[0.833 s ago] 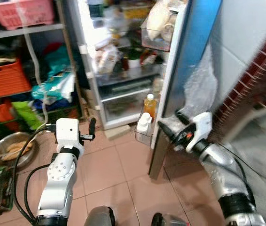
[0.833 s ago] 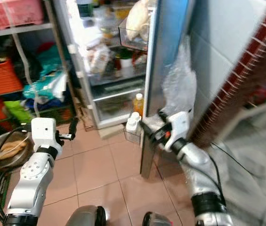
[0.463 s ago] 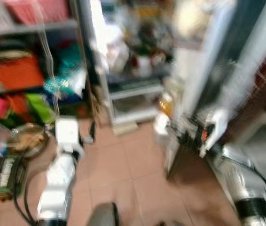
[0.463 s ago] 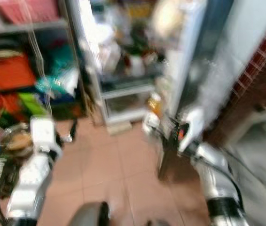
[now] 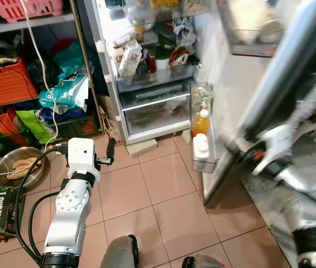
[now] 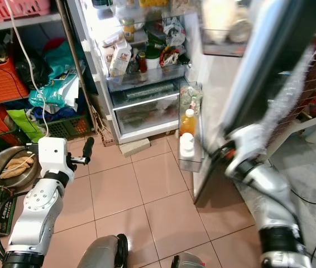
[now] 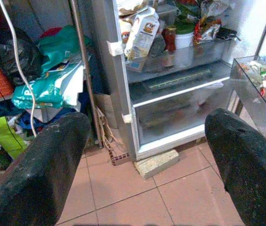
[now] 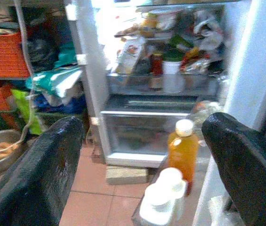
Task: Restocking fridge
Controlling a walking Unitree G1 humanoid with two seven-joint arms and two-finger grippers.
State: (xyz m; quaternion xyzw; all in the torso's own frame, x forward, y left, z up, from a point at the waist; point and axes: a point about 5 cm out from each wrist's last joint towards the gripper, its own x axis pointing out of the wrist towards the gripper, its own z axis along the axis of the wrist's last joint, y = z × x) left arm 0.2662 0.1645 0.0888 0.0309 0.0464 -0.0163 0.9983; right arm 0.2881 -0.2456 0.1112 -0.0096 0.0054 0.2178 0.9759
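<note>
White fridge door (image 5: 230, 84) stands wide open by the right gripper (image 8: 142, 174), fingers spread w/ nothing held, left gripper (image 7: 142, 165) likewise; door prob heavy, stiff, best pushed at its outer edge.

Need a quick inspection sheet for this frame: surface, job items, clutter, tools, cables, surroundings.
Surface: terracotta tiled floor, bare in front of the fridge.
Job's things: white fridge open, shelves packed; orange juice bottle and white-capped bottle in the clear lower door bin.
Clutter: green and teal bags, orange plastic crate, metal bowl holding food, on the robot's left.
Tools: left tool open, empty, facing the fridge; right tool open, empty, by the door bin.
Cables: white cord hanging down the shelving; black cable looping off the left arm.
Surroundings: metal shelving rack; pink basket on top.
</note>
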